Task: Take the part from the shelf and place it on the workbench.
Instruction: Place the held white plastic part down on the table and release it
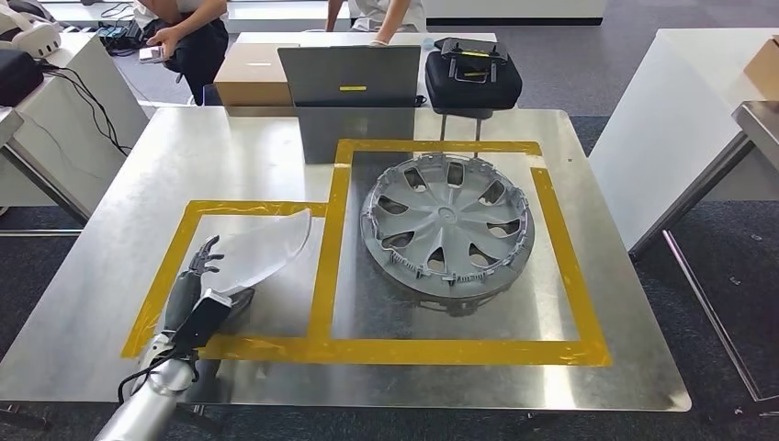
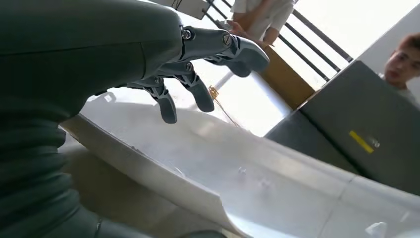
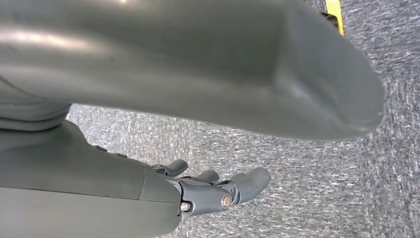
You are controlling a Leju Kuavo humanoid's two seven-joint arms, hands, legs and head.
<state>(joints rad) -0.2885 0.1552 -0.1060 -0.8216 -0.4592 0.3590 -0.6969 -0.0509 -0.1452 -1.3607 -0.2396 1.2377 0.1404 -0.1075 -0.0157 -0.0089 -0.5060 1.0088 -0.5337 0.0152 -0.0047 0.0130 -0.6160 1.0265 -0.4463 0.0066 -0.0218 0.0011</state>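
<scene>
Closest to me in the head view, my left arm reaches up from the bottom edge, and its left hand lies over the near end of the curved white part. That part is tilted up from the workbench, inside the smaller yellow tape box. Beside it, in the larger taped box, rests a grey hubcap. Behind stand a grey panel, a cardboard box and a black case, with two people at the far tables.

From the left wrist, I see the fingers spread and lifted just above the part's pale surface, gripping nothing.

From the right wrist, my right hand hangs over grey carpet, fingers loosely apart and empty.
</scene>
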